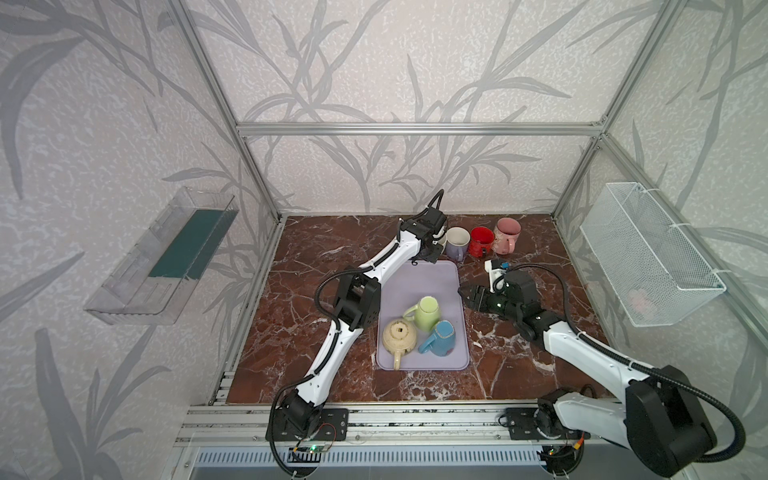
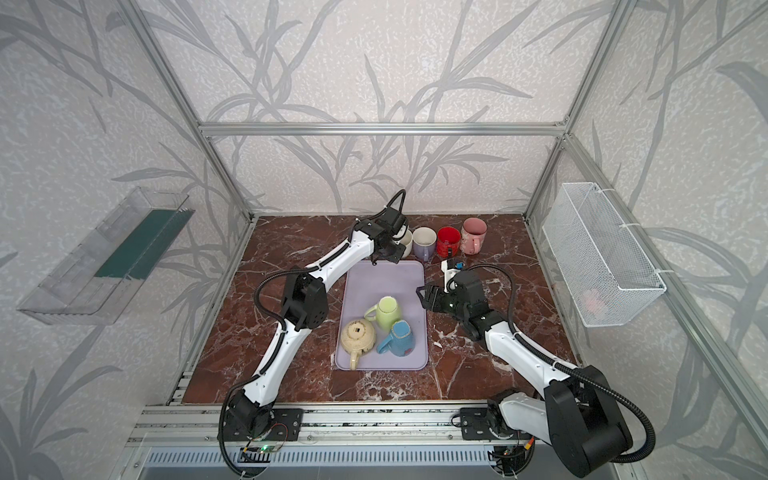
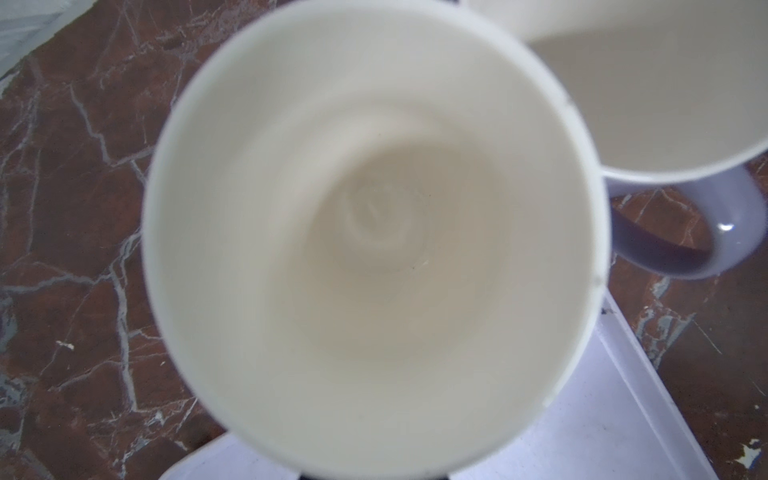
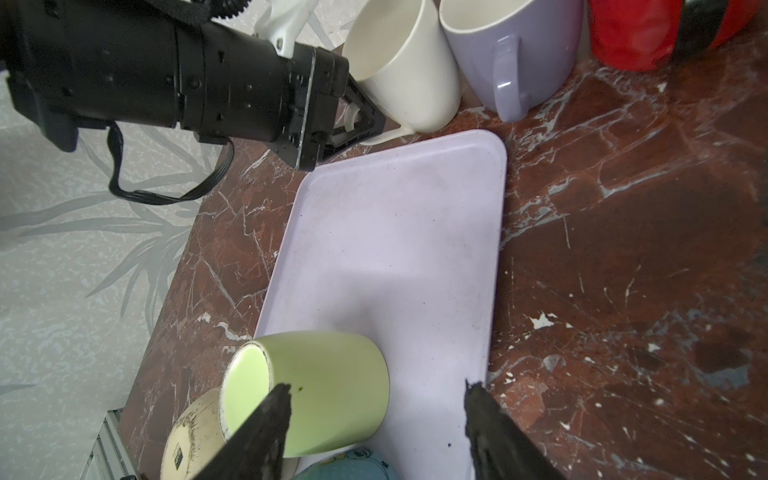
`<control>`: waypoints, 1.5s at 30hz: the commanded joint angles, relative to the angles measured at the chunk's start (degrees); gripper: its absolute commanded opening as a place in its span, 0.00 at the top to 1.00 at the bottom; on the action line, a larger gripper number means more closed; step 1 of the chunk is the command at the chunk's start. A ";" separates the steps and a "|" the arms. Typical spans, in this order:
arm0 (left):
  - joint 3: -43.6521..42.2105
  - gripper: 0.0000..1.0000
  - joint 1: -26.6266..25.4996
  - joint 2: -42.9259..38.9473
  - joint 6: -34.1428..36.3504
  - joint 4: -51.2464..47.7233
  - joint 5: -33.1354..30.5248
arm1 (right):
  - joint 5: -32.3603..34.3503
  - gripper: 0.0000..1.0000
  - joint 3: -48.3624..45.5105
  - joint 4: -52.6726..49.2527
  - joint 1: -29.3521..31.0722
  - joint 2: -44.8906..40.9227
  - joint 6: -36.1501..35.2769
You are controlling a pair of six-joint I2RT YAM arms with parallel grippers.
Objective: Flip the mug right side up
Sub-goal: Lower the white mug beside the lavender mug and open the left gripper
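A: Both top views?
B: Find the cream mug (image 2: 406, 243) upright at the bench's (image 2: 282, 237) far edge, just beside the lilac mug (image 2: 424, 245), held by the left gripper (image 2: 395, 251). Note the right gripper (image 2: 420, 294) spread at the tray's (image 2: 386, 278) edge.
A: Left wrist?
B: See both mugs empty inside.
A: Right wrist?
B: Pinched at the handle (image 4: 388, 134). Lower flat, release gently, avoid bumping the lilac mug.

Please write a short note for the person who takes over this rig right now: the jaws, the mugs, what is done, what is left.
Left gripper: jaws shut on the handle of the cream mug, mouth up, at the back beside the lavender mug.
Right gripper: jaws open, empty, over the tray near the green mug.
Done: cream mug is right side up, not yet released.
Left: green mug and blue mug sit upside down on the tray.
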 commanded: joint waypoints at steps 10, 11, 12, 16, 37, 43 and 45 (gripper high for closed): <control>2.88 0.89 -0.44 0.25 1.50 -0.88 -1.69 | 0.20 0.34 -0.76 1.65 0.26 -0.48 -0.39; 2.88 0.86 -0.44 0.25 1.48 -0.89 -1.71 | 0.21 0.34 -0.82 1.70 0.29 -0.49 -0.45; 2.90 0.81 -0.44 0.17 1.45 -0.95 -1.80 | 0.19 0.34 -0.83 1.69 0.30 -0.49 -0.39; 2.98 0.68 -0.44 -0.07 1.41 -1.09 -2.06 | 0.24 0.34 -0.78 1.65 0.35 -0.44 -0.47; -7.81 0.40 -0.70 -13.68 -0.55 3.41 -4.68 | 0.21 0.33 6.92 -10.07 4.91 0.25 -6.80; -16.54 0.32 -0.79 -22.48 -2.86 4.91 -6.65 | 2.28 0.33 12.83 -18.30 10.09 1.61 -10.39; -21.75 0.31 -0.79 -26.20 -4.47 6.58 -6.39 | 3.12 0.33 14.12 -20.46 11.80 1.78 -11.03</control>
